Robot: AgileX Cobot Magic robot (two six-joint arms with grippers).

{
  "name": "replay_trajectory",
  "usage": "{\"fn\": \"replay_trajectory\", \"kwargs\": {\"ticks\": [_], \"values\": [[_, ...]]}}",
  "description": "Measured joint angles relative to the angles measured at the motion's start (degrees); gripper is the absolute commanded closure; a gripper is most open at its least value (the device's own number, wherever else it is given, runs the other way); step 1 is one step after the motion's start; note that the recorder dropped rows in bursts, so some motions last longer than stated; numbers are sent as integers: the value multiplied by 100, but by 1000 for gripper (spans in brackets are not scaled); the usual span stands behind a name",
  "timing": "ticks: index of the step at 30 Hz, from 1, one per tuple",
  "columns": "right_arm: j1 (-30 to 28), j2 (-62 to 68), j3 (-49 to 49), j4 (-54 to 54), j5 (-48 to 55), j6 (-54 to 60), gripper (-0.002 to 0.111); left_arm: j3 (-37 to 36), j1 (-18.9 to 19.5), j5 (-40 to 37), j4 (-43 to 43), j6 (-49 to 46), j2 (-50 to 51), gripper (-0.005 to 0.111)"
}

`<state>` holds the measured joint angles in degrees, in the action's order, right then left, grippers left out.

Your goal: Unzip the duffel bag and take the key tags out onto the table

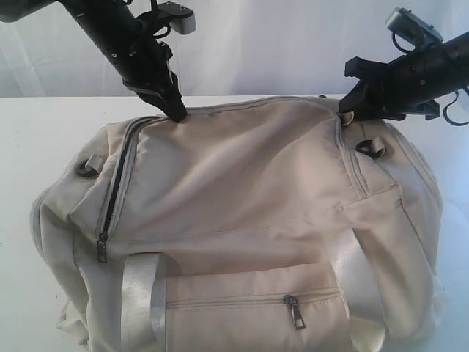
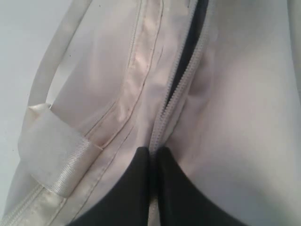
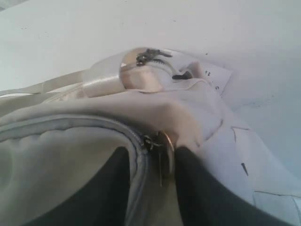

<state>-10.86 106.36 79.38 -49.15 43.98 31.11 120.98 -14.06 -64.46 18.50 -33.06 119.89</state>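
Where zipper (image 1: pixel 111 194) gapes, duffel bag (image 1: pixel 242 176) interior indistinct.

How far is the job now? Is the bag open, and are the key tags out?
Partly done: the zipper of the duffel bag already gapes dark on the left in the exterior view. In hand: the left gripper pinches that zipper on top, and the right gripper stands open around a metal zipper pull. Left: finish unzipping and take out the key tags; none show on the table yet.
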Motion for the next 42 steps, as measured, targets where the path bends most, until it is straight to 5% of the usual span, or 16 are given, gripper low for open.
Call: {"fn": "replay_trajectory", "kwargs": {"ticks": [5, 11, 32, 35, 40, 42], "values": [[0, 209, 0, -33, -12, 0, 85, 0, 0, 11, 37, -13, 0, 107], [13, 297, 0, -33, -161, 0, 108, 0, 0, 11, 48, -22, 0, 107], [60, -309, 0, 302, -215, 94, 108, 0, 0, 11, 48, -35, 0, 107], [60, -253, 0, 315, -242, 94, 97, 0, 0, 11, 48, -35, 0, 107], [60, 56, 0, 315, -266, 94, 55, 0, 0, 11, 48, -35, 0, 107], [60, 171, 0, 280, -266, 94, 49, 0, 0, 11, 87, -35, 0, 107]]}}
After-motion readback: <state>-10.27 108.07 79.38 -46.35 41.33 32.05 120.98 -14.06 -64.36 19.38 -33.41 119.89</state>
